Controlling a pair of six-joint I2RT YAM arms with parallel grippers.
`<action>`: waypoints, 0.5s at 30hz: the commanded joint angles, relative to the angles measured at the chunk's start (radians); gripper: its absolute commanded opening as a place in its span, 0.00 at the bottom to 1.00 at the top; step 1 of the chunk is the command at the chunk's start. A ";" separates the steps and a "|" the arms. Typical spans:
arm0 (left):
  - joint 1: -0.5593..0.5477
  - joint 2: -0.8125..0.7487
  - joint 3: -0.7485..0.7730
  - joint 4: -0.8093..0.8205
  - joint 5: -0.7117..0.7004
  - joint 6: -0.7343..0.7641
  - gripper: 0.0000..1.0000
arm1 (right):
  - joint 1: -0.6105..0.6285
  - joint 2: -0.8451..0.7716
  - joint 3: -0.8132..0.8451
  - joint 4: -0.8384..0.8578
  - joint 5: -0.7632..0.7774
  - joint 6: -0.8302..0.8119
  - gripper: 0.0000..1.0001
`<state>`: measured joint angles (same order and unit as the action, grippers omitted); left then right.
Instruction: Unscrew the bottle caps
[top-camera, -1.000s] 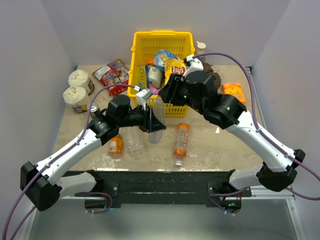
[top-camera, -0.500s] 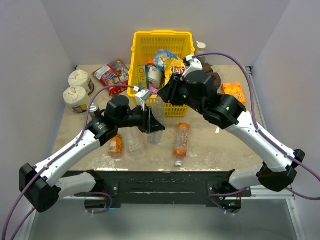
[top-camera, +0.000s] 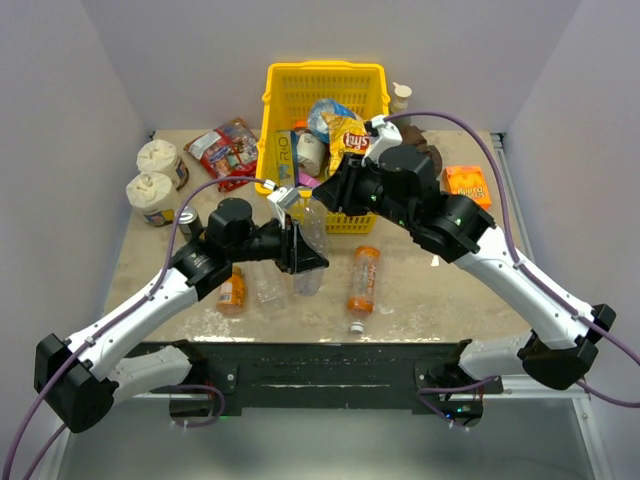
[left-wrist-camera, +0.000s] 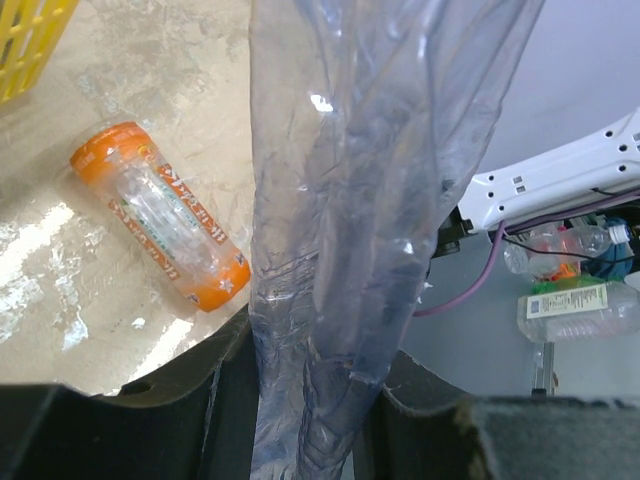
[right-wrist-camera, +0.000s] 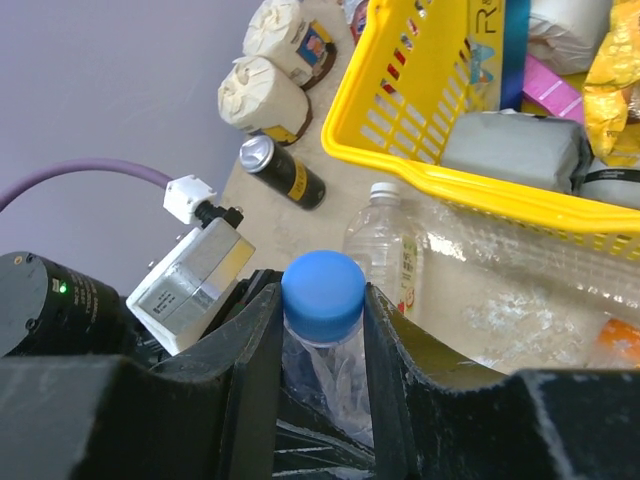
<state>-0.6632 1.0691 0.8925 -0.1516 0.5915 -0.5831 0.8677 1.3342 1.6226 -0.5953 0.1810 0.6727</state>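
My left gripper (top-camera: 300, 248) (left-wrist-camera: 305, 420) is shut on a crumpled clear bottle (top-camera: 307, 275) (left-wrist-camera: 350, 200) and holds it above the table. This bottle's blue cap (right-wrist-camera: 323, 285) sits between the fingers of my right gripper (top-camera: 330, 196) (right-wrist-camera: 320, 300), which is shut on it. In the top view the right hand hides that cap. A tall bottle with an orange label (top-camera: 362, 279) (left-wrist-camera: 160, 215) lies on the table, its white cap (top-camera: 356, 326) toward the front. A second clear bottle (top-camera: 268, 285) (right-wrist-camera: 385, 245) and a small orange juice bottle (top-camera: 231, 291) lie to the left.
A yellow basket (top-camera: 325, 72) (right-wrist-camera: 420, 170) full of packets stands at the back. A dark can (top-camera: 187, 220) (right-wrist-camera: 280, 170) and two white-topped tubs (top-camera: 155, 175) sit at the left. Snack packets (top-camera: 225, 148) lie beside the basket, an orange packet (top-camera: 467, 182) at the right.
My right gripper has shut on the blue cap. Both arms and the held bottle have shifted slightly toward the front.
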 joint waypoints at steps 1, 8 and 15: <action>-0.003 -0.049 -0.021 0.171 0.132 -0.021 0.34 | -0.059 -0.050 -0.044 0.112 -0.164 -0.074 0.03; -0.001 -0.066 -0.059 0.320 0.226 -0.052 0.34 | -0.176 -0.118 -0.145 0.212 -0.411 -0.139 0.00; -0.001 -0.069 -0.084 0.418 0.295 -0.083 0.34 | -0.197 -0.133 -0.161 0.235 -0.589 -0.255 0.00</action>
<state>-0.6621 1.0481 0.8120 0.0875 0.7647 -0.6472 0.6918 1.2129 1.4677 -0.4026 -0.3096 0.5297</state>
